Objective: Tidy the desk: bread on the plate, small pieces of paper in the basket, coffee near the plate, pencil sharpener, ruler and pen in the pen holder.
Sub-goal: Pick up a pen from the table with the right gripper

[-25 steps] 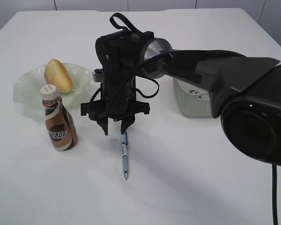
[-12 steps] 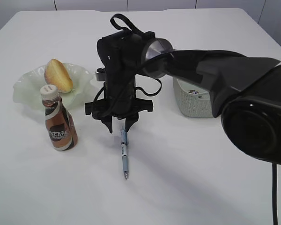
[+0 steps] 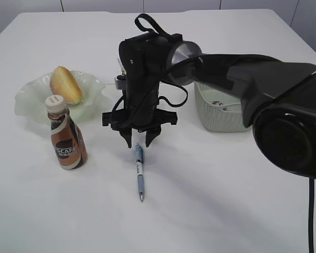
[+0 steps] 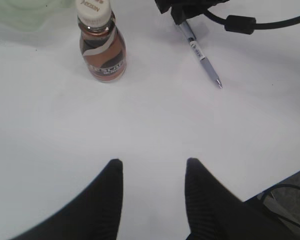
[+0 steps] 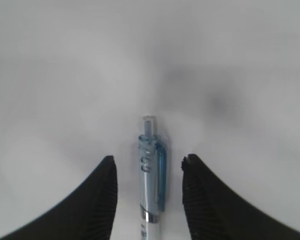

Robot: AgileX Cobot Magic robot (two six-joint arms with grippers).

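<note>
1. The counter is a large, plain white, smooth surface; its nearest part is bare.
2. The left end effector is seen only in the left wrist view. Its two dark, ribbed fingers stand apart over the white surface and hold nothing, so it is released.
3. The pen lies flat on the counter, thin and straight, with a white barrel, a pale blue translucent clip end and a small metal tip that points toward the camera of the exterior view.
4. The coffee stands upright to the left of the pen, well apart from it. It is a brown plastic bottle with a swirled brown and cream label and a cream cap.
5. The right end effector hangs just over the clip end of the pen. Its black pointed fingers are spread on both sides of the clip and do not touch it: released, nothing grasped.
6. The plate is just behind the coffee, of pale green translucent glass with a wavy rim.
7. The bread, an oblong golden-brown bun with a split, rests on the plate.
8. The basket is on the right, behind the right arm, pale grey-green with a woven look.
</note>
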